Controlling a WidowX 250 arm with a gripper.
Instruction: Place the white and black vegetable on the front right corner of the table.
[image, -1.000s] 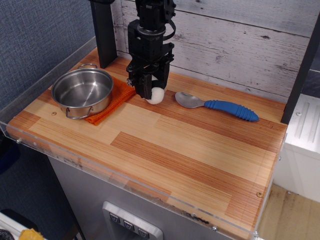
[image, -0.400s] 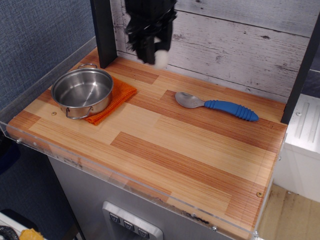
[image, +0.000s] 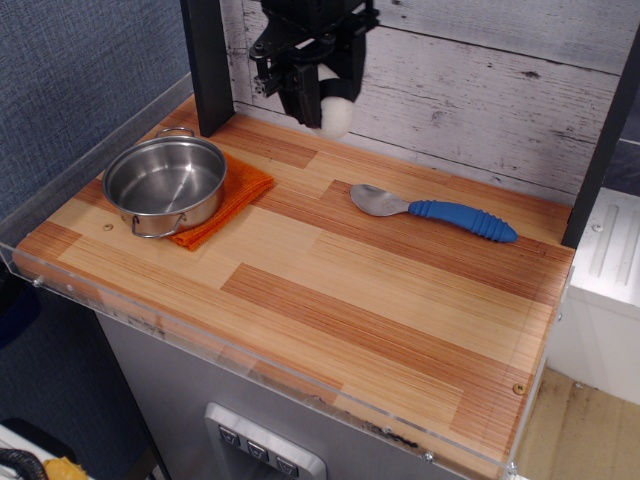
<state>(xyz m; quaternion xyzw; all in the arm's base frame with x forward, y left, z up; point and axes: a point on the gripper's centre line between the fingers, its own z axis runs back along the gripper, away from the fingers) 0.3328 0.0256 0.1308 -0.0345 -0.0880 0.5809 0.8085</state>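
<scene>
My black gripper (image: 322, 105) hangs high above the back of the table (image: 380, 310), near the grey plank wall. It is shut on the white and black vegetable (image: 337, 115), a small white ball whose lower half shows between the fingers (image: 298, 95); its black band shows beside them. The vegetable is well above the wood, over the back middle-left part. The front right corner of the table (image: 500, 400) lies far from the gripper.
A steel pot (image: 166, 182) stands on an orange cloth (image: 238, 196) at the back left. A blue-handled spoon (image: 435, 211) lies at the back right. A black post (image: 207, 60) stands behind the pot. A clear acrylic rim (image: 250, 372) edges the table.
The gripper has lifted the white ball off the table beside the cloth, risen high, and shifted slightly right from its position 0.4 s ago.
</scene>
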